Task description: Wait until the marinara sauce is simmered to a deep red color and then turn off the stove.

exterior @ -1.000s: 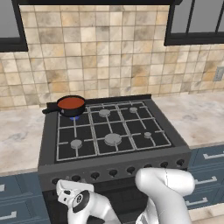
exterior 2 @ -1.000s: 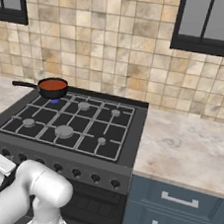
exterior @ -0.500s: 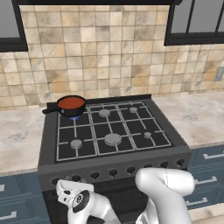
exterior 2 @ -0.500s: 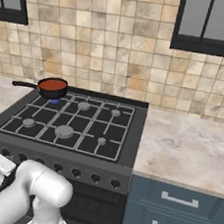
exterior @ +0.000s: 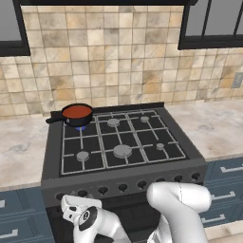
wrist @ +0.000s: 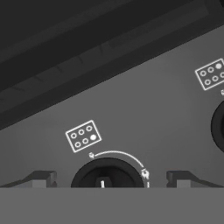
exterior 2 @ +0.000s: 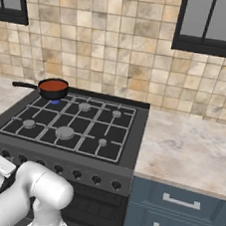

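My hand view looks right at the front panel of the stove (exterior: 123, 147). There I see one round dark knob (wrist: 107, 174) with a white mark on it, and a small picture of six dots above it. The edge of a second knob (wrist: 218, 126) shows far to one side, with its own dot picture. My gripper (wrist: 109, 178) is spread wide, with one finger tip (wrist: 39, 178) on each side of the first knob and a gap between each tip and the knob. It holds nothing.

The two base views show me what the hand view cannot: the whole top of the stove. On the stove top I count six burners under the grey grates. At the stove's back corner, on the side away from the long counter (exterior 2: 191, 144), sits one small black saucepan (exterior: 76, 115) with a long handle. Inside it is the marinara sauce (exterior: 77, 111), smooth and orange-red. A little blue flame (exterior: 79, 127) shows under the pan.

Below the stove's front edge, I see a row of small dark knobs. I count eight of them in the left base view. Beside the stove, under the counter, I can see two blue-grey drawers (exterior 2: 178, 213) in the right base view.
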You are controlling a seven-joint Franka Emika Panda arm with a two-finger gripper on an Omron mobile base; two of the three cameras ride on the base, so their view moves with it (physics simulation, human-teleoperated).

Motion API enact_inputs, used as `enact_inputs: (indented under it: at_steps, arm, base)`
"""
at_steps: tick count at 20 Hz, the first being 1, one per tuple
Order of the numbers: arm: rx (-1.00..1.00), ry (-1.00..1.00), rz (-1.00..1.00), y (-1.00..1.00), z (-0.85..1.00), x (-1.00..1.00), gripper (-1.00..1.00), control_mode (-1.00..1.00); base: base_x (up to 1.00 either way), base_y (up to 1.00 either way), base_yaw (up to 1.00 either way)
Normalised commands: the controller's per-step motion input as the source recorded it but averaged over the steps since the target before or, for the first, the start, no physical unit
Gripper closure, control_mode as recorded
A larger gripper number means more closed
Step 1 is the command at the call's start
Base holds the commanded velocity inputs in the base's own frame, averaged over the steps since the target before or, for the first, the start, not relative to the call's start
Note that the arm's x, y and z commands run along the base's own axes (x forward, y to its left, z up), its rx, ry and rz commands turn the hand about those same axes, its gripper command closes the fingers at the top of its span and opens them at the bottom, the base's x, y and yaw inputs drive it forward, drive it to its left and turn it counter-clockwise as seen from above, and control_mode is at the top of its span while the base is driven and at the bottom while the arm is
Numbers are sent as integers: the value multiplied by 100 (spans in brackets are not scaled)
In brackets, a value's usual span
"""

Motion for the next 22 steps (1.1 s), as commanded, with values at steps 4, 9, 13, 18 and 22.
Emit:
enact_inputs:
  at_steps: [4,9,13,18,22]
  arm:
    - [0,0,0,0,0,0,-100,-100]
    - [0,0,0,0,0,0,-100,-100]
    - [0,0,0,0,0,0,-100,-100]
    - [0,0,0,0,0,0,-100,-100]
    - [0,0,0,0,0,0,-100,-100]
  base:
    - [0,0,0]
    - [0,0,0]
    - [0,0,0]
    - [0,0,0]
    - [0,0,0]
